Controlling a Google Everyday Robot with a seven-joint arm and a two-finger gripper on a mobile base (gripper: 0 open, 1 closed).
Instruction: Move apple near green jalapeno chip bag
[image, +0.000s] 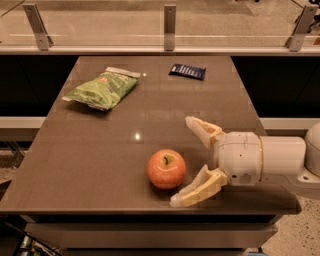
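A: Brown glossy tabletop (100, 165); a glass railing with metal posts (170, 27) ran behind it. Gripper?

B: White two-finger gripper (182, 161) sat low at front right, fingers spread wide, gripping nothing.

A: Task items?

B: Round red-orange apple (166, 168) lay near the front edge, at the mouth of those fingers. Crinkled light-green chip bag (102, 88) was back left, well apart. Flat dark blue packet (187, 71) lay back centre.

On worktop (100, 165): apple (166, 168) lower centre, tool (181, 161) just right of it; chip bag (101, 88) upper left; packet (187, 71) upper centre.
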